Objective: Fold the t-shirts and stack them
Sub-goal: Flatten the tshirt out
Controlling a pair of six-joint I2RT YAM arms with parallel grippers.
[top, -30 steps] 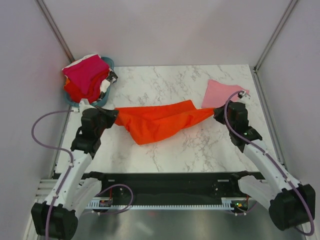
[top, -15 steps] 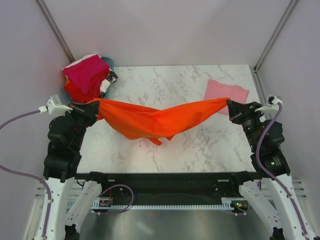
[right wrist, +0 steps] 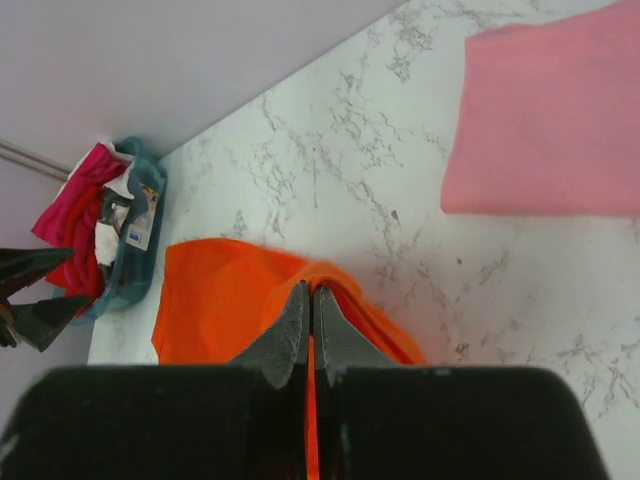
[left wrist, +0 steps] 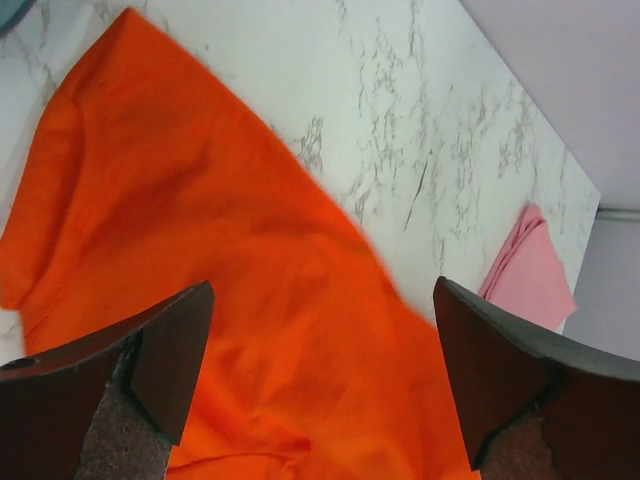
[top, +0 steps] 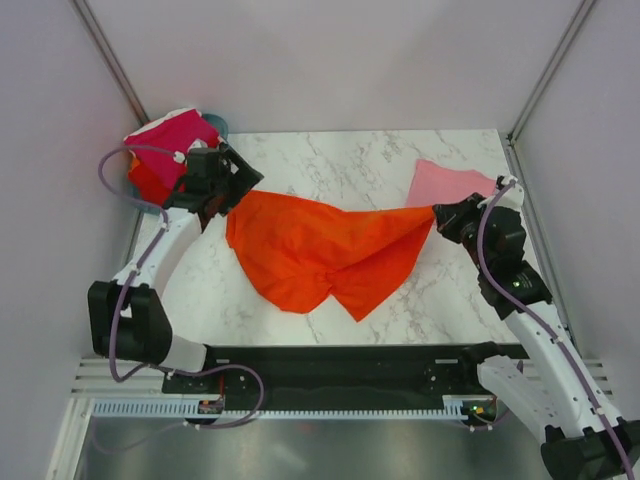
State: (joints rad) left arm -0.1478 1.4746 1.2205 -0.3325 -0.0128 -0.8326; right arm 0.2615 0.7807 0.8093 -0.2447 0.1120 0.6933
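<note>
From above, most of the teal plastic basket (right wrist: 158, 185) at the far left is hidden under its heap of magenta, red and white shirts (top: 170, 140) and behind my left arm; only a strip of rim shows. The bright orange-red t-shirt (top: 320, 250) lies rumpled across the middle of the white marble table (top: 330, 165), and I cannot pick out its collar or sleeves. My right gripper (right wrist: 311, 296) is pinched tight on its right corner, just near of the folded light pink t-shirt (top: 455, 183) at the far right. My left gripper (left wrist: 322, 295) hangs spread wide over the orange cloth's far left part, holding nothing.
</note>
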